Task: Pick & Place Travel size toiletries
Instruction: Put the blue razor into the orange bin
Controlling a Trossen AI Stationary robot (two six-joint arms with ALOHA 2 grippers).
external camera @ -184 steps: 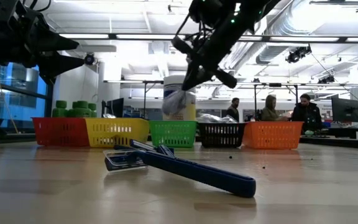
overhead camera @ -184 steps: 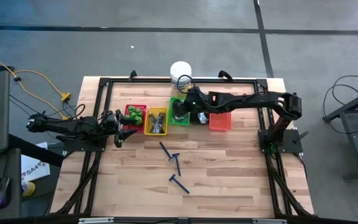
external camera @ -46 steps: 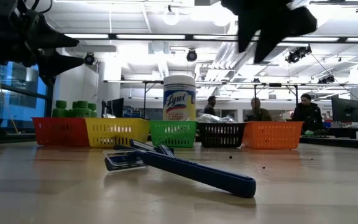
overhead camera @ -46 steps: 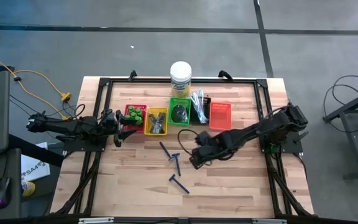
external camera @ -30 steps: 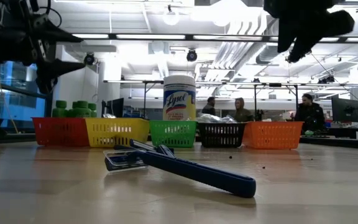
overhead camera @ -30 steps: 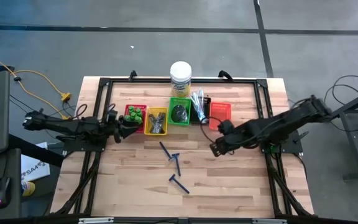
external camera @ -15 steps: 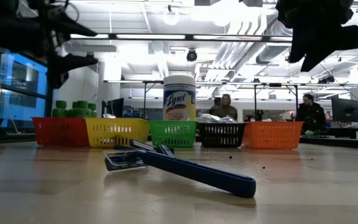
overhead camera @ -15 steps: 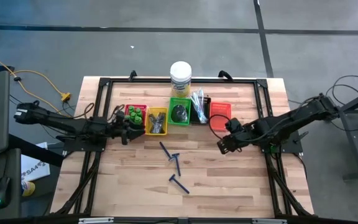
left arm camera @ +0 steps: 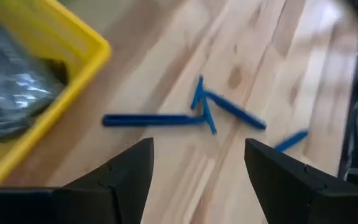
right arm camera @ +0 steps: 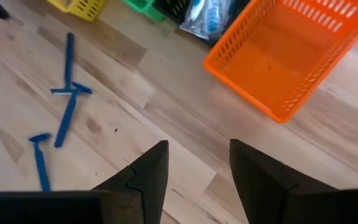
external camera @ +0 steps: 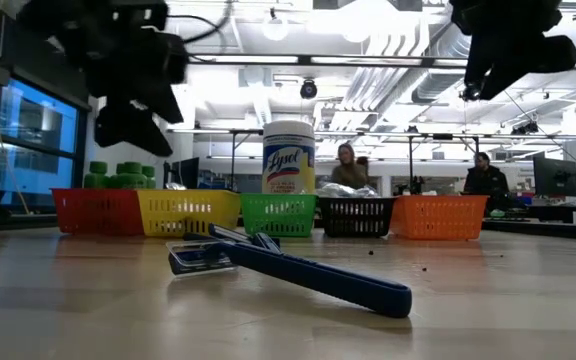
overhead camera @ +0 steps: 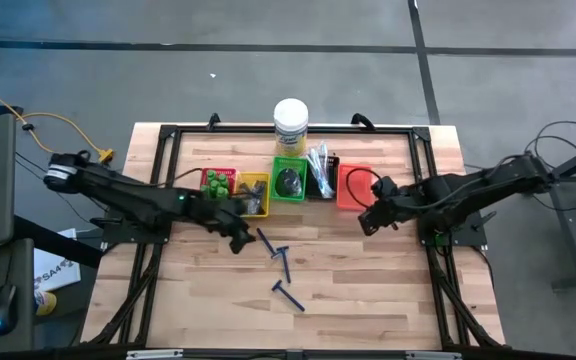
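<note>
Razors lying loose on worktop, both grippers empty

Three dark-blue razors (overhead camera: 280, 262) are lying mid-worktop (overhead camera: 368, 290), at 6 o'clock from the yellow tray (overhead camera: 252, 195). Left gripper (overhead camera: 240, 238) is hovering just at 9 o'clock of the nearest razor, fingers spread wide, holding nothing. Right gripper (overhead camera: 370, 220) is hanging at 6 o'clock of the orange tray (overhead camera: 354, 186), fingers parted, empty. Green pots (overhead camera: 218, 182) are sitting in the red tray (overhead camera: 208, 176).

Grey floor (overhead camera: 528, 60), bright ceiling lights (external camera: 298, 60)
</note>
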